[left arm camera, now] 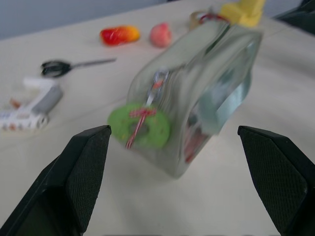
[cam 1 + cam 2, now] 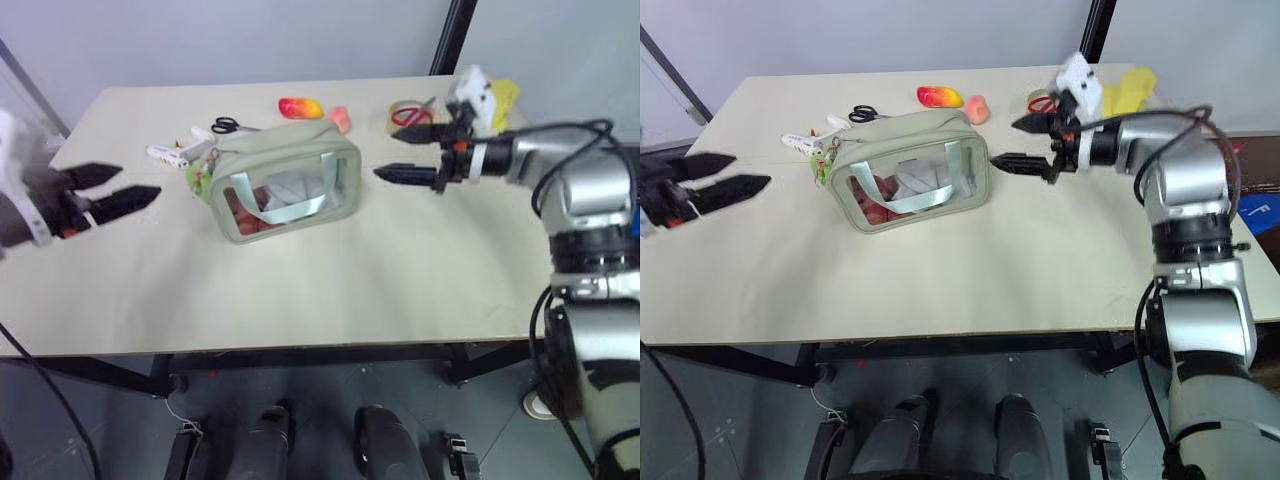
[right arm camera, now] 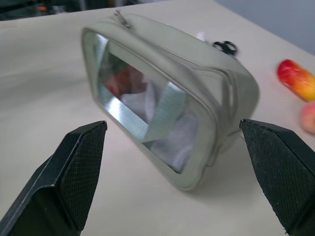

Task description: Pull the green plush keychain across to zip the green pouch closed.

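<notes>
The green pouch (image 2: 285,180), a pale sage box with a clear window and strap handle, stands mid-table with red and white contents inside. The green plush keychain (image 2: 197,178) hangs from the zipper at the pouch's left end, and the left wrist view shows it as a round fuzzy disc (image 1: 140,125). My left gripper (image 2: 138,182) hovers open a short way left of the keychain, pointing at it. My right gripper (image 2: 385,155) is open just right of the pouch's right end, not touching it. The pouch (image 3: 167,98) lies ahead of its spread fingers.
Behind the pouch lie black scissors (image 2: 232,125), white clips (image 2: 175,153), a red-yellow toy fruit (image 2: 300,107) and a small pink piece (image 2: 340,118). A tape roll with red-handled scissors (image 2: 410,113) and a yellow object (image 2: 503,97) sit at the back right.
</notes>
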